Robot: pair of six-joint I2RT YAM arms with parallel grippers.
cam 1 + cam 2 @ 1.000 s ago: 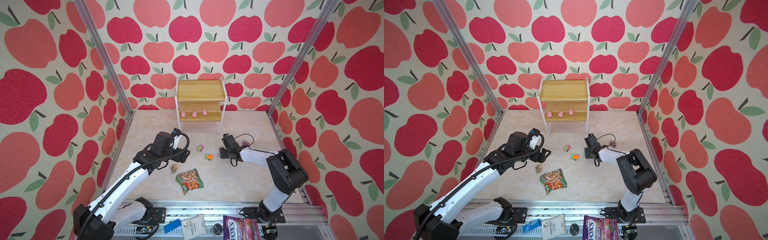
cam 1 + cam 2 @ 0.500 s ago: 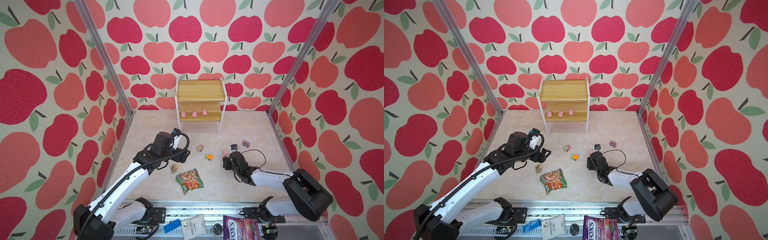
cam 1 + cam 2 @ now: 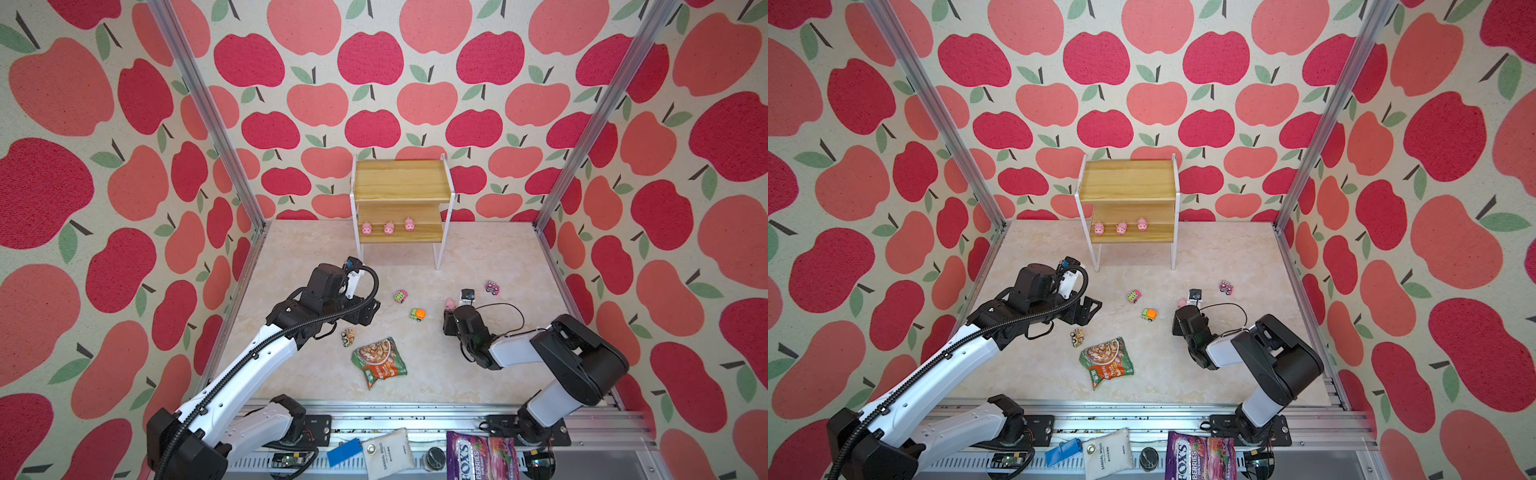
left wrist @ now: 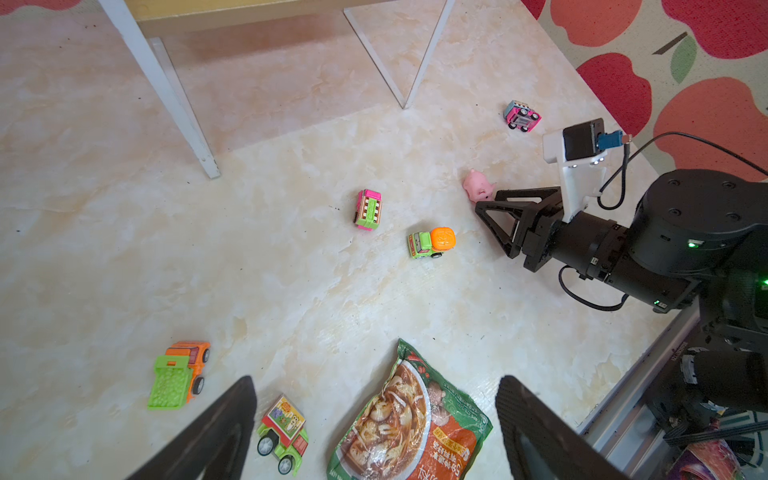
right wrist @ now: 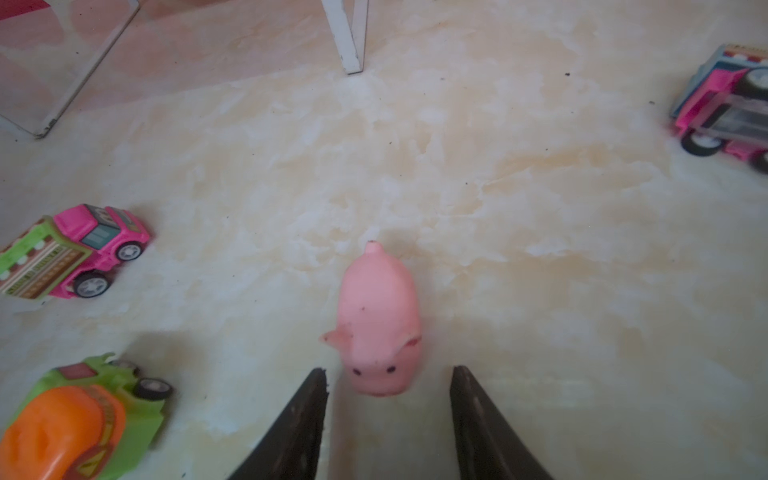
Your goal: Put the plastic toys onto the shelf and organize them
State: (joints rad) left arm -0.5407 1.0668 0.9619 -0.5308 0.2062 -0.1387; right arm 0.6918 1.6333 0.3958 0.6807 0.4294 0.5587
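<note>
The shelf point(image 3: 401, 183) stands at the back wall with three pink pigs point(image 3: 388, 227) on its lower board. Another pink pig point(image 5: 380, 328) lies on the floor, its snout just between the tips of my right gripper point(image 5: 388, 374), which is open with gaps on both sides. Loose trucks lie on the floor: a pink-green one point(image 3: 400, 296), a green-orange mixer point(image 3: 417, 314), a pink-blue one point(image 3: 491, 287), a small green one point(image 4: 284, 432) and an orange-green dumper point(image 4: 178, 374). My left gripper point(image 4: 376, 380) hangs open above the small green truck.
A green-and-orange snack packet point(image 3: 379, 360) lies flat near the front, beside the small green truck. The shelf's white legs point(image 4: 166, 91) stand behind the toys. Apple-patterned walls close in three sides. Bags and packets lie on the front rail point(image 3: 482, 455).
My right arm has pulled back toward the front and folded low; its gripper now sits in front of the floor pig with narrower jaws. The left arm has not moved.
</note>
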